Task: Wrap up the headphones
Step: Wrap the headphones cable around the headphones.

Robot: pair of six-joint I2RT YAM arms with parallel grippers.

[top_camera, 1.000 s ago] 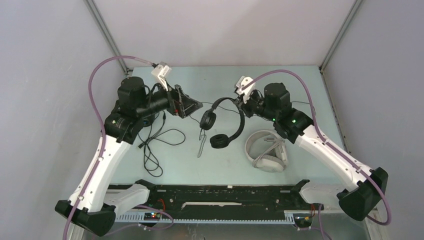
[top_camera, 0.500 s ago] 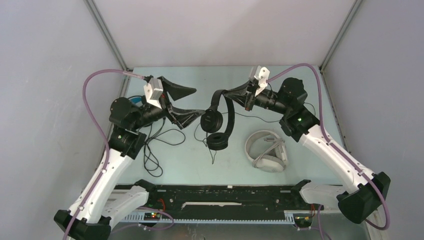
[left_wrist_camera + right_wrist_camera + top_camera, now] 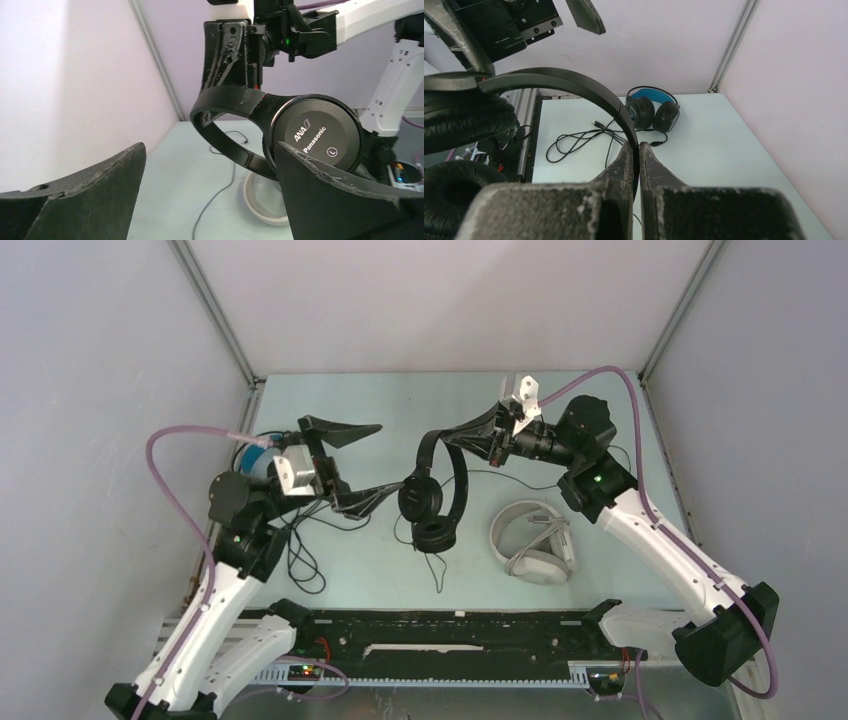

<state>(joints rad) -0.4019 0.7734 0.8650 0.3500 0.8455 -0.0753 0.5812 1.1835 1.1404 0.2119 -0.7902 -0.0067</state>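
Right claw (image 3: 450, 444) is closed tight on the headband of the thin black headset (image 3: 432, 495) and holds it off the desk (image 3: 370, 578), above the middle, with the ear cups hanging down. The right wrist view confirms the band pinched between the shut fingers. Its cord (image 3: 434, 562) dangles free from the upper cup to the desk, with no turns on it, so the wrap of this one is not begun. Left claw (image 3: 374, 462) is spread fully wide and holds nothing. It sits just beside the cups, and its lower finger is near the upper cup, though contact cannot be told. White headset (image 3: 530, 542) lies right of centre toward the near edge, with no cord seen trailing from it; whether it is wrapped cannot be told. Blue-lined headset (image 3: 652, 110) rests by the left edge. A loose black cable (image 3: 300, 552), probably its own, sprawls toward the near-left, so it looks unwrapped. Judgement: early, with at least two cords left.
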